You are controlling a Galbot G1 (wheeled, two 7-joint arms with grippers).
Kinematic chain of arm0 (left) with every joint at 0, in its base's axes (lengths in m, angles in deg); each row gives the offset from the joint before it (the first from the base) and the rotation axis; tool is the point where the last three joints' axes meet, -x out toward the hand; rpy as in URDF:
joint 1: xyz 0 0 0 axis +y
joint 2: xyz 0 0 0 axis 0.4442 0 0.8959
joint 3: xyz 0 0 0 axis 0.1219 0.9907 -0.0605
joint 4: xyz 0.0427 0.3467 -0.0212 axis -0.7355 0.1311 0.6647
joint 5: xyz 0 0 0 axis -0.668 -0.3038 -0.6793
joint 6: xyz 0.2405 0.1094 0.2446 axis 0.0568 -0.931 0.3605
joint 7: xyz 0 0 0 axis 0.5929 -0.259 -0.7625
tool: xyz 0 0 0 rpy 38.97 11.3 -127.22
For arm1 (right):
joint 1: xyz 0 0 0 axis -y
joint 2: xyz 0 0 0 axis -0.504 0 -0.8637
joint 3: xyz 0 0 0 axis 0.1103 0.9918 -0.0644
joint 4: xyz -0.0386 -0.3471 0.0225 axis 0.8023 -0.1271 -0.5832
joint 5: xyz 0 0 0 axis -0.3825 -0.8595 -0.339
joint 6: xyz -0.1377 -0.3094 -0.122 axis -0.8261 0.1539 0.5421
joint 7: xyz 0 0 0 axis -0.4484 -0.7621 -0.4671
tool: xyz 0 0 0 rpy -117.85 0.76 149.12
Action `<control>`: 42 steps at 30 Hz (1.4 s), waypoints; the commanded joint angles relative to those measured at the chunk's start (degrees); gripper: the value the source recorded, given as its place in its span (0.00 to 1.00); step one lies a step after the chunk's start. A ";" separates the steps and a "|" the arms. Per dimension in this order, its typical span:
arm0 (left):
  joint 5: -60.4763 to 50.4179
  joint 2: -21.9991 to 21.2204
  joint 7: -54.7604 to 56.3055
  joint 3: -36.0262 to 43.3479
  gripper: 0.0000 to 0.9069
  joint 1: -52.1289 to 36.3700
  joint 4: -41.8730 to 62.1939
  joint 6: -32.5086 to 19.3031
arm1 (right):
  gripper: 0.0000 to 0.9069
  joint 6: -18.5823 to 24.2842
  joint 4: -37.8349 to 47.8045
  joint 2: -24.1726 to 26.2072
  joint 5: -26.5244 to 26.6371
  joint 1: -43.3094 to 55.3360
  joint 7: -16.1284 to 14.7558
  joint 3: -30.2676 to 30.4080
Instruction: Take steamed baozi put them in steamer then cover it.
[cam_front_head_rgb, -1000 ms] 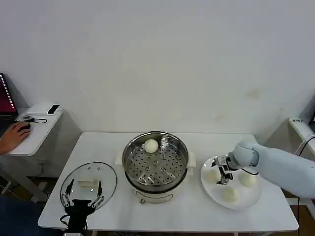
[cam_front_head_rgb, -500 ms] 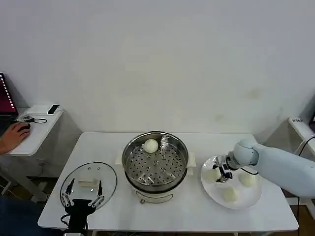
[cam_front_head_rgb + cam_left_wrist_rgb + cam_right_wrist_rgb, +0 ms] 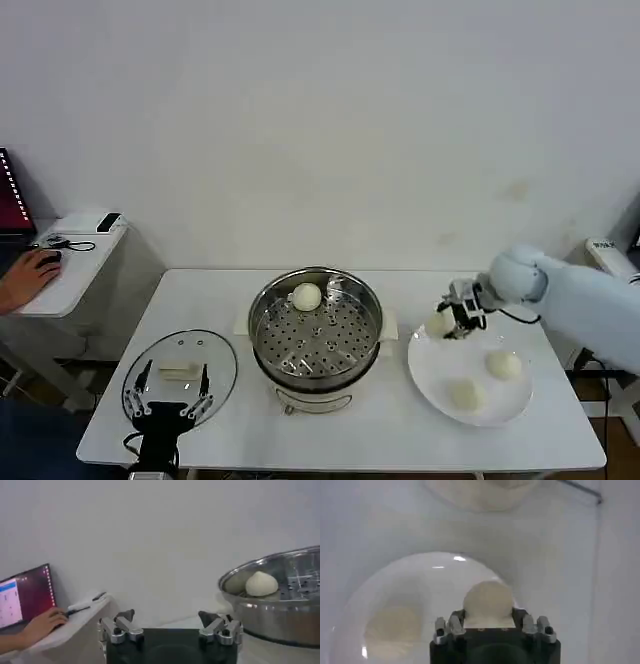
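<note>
Right now the right gripper (image 3: pixel 452 322) hangs above the far-left edge of the white plate (image 3: pixel 440 378), fingers pinching one steamed baozi (image 3: pixel 438 323) from its two sides; in the right wrist view that bun (image 3: pixel 488 599) sits snug between the finger mounts, clear of the plate below. Two more buns lie on the plate, one toward the robot (image 3: pixel 464 394) and one at the right side (image 3: pixel 503 364), apart from each other. A fourth bun (image 3: pixel 306 296) rests on the perforated tray at the back of the steamer (image 3: pixel 316 330), also seen from the left wrist (image 3: pixel 261 584). Likely handling: buns look soft, light and smooth-skinned, so a gentle squeeze across the widest middle is best; too hard dents or tears the skin, too light lets it slip out. The cover (image 3: pixel 180 376) lies flat on the table (image 3: pixel 390 440) left of the steamer; glass, so heavier and breakable, best taken by its pale central handle. The left gripper (image 3: pixel 166 410) is parked at the near edge of the cover, fingers spread and empty.
</note>
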 commanded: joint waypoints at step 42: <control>0.59 -0.54 -0.01 -2.60 1.00 -2.91 0.37 0.08 | 0.72 -19.47 7.21 -41.61 31.53 9.09 11.42 12.36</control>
